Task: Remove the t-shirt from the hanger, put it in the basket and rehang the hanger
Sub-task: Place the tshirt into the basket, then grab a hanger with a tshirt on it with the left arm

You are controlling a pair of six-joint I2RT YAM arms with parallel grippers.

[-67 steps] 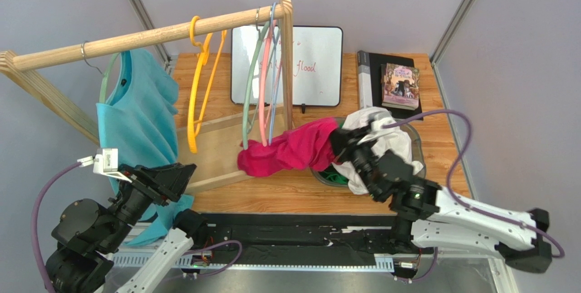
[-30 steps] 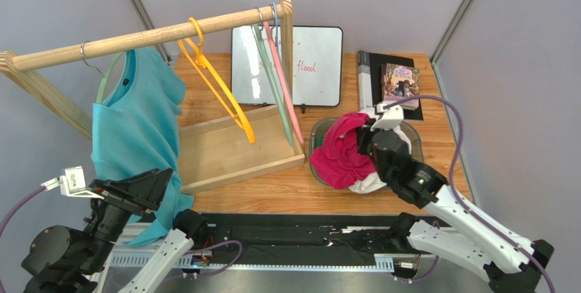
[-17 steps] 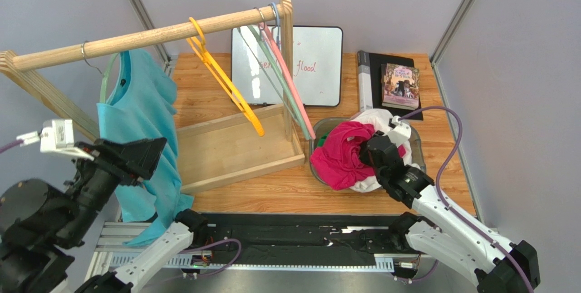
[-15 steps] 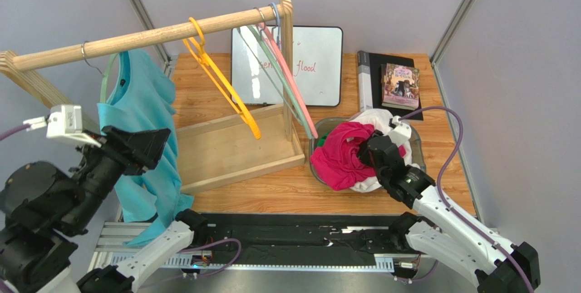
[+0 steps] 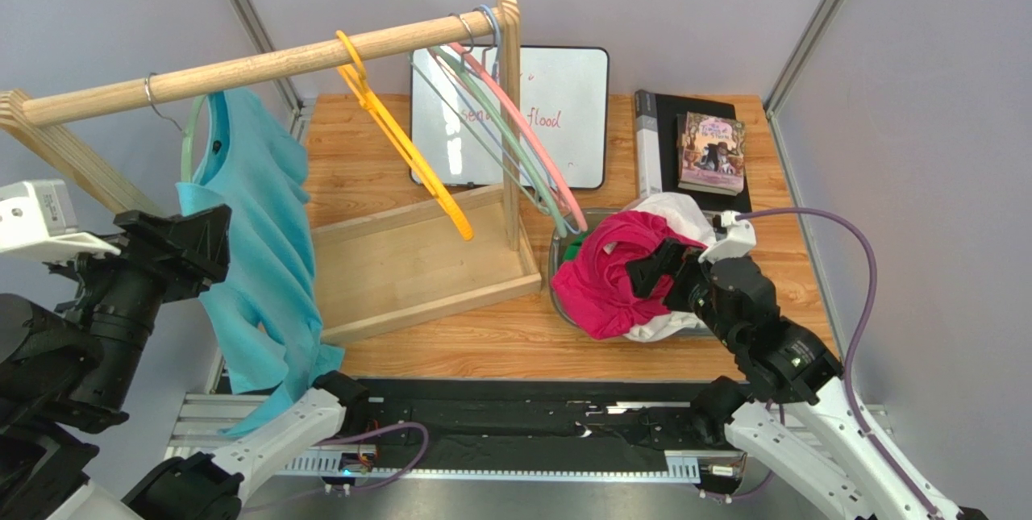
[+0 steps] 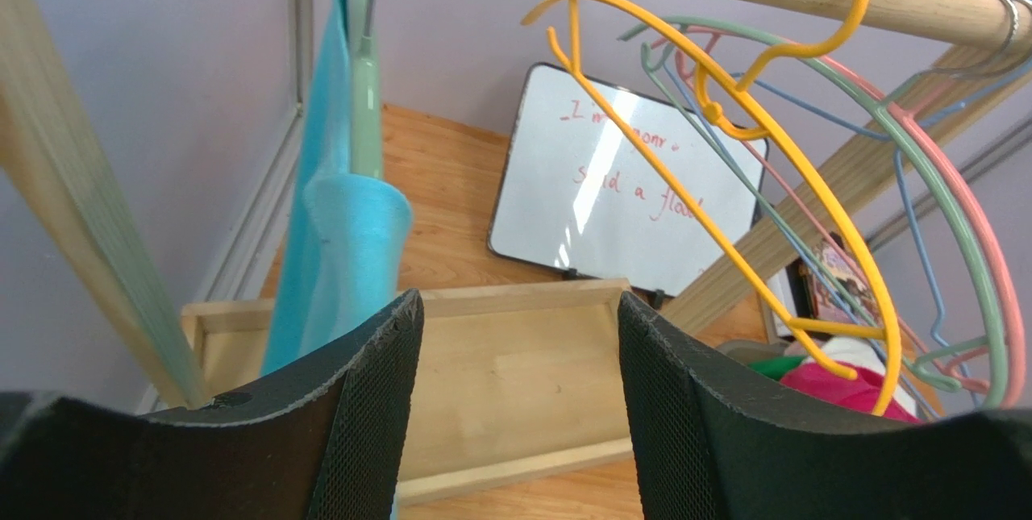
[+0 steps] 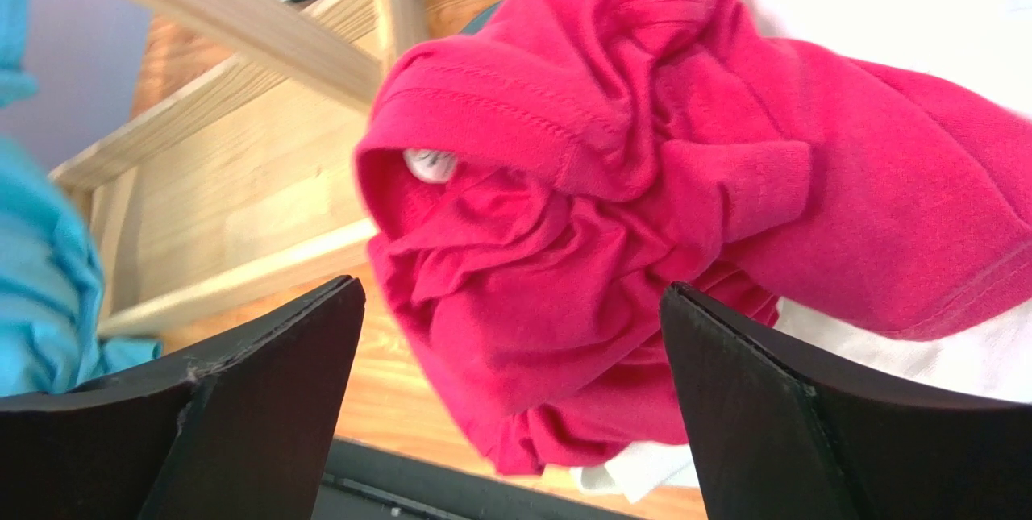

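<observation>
Yellow hanger — tilted — hangs beside the teal t-shirt.

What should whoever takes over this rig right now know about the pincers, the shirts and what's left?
Left pincer: open, empty, raised beside the teal shirt.
Right pincer: open, empty, just above the pink shirt.
Things: the pink shirt lies crumpled in the tub on a white cloth, off any hanger. The teal shirt hangs on the green hanger on the wooden rail. The yellow hanger and those beside it are bare.
Done: pink shirt removed.
Left: slip the teal shirt off its hanger, probably with the left arm.
</observation>
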